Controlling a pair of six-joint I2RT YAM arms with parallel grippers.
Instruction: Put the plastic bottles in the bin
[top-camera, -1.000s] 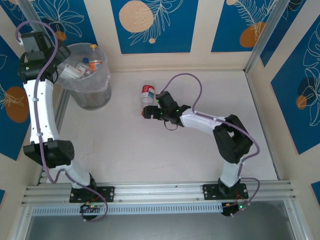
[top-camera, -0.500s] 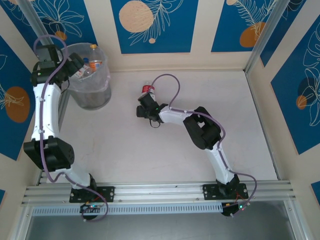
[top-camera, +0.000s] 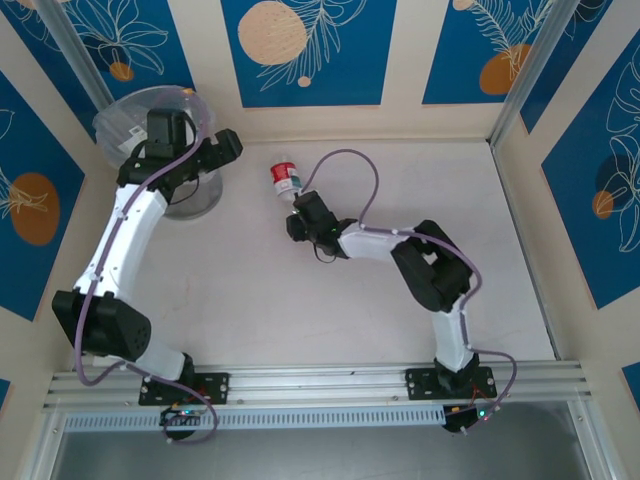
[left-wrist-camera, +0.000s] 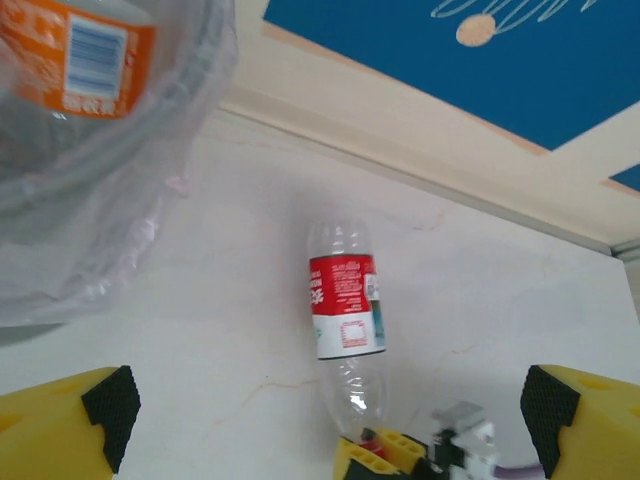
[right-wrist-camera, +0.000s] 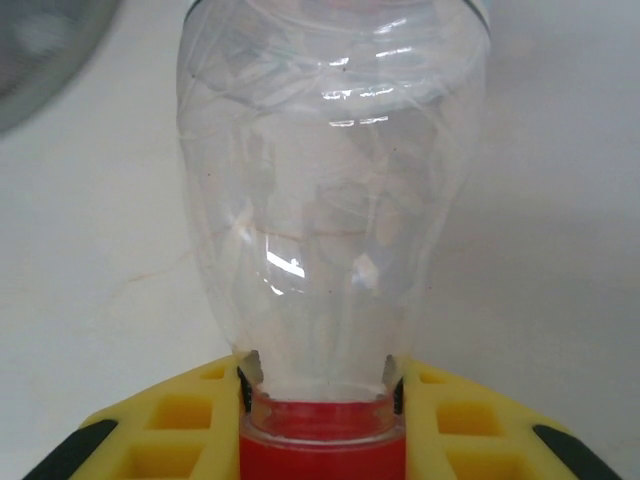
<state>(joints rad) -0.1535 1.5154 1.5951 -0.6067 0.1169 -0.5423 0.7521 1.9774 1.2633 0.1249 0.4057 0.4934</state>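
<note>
Right wrist view is showing us the right gripper (right-wrist-camera: 322, 405) pinched tight on the neck of a clear plastic bottle (right-wrist-camera: 330, 190). Its yellow fingers (right-wrist-camera: 170, 430) are sitting on either side just above the red cap (right-wrist-camera: 322, 450), and the body is pointing away along the table.

Top external view is placing this red-labelled bottle (top-camera: 285, 180) out on the open table (top-camera: 400, 160), well apart from the bin (top-camera: 108, 122) in the far left corner. We are judging the step in hand to be securing the bottle for the carry.

We are advising a straight lift first. The bottle is lying on its side and the hold is only at the neck, so the long body is likely to swing or droop, and we are favouring a slow, level carry leftwards.

The left gripper (top-camera: 222, 148) is hovering between bottle and bin, its fingers (left-wrist-camera: 60, 425) spread wide and holding nothing. Its arm is reaching across the bin, so we are wanting it moved aside before crossing.

Left wrist view is showing the bin (left-wrist-camera: 110, 200) lined with a clear bag and an orange-labelled bottle (left-wrist-camera: 80, 55) inside, so we are aiming to let go well over the rim, not at its edge
</note>
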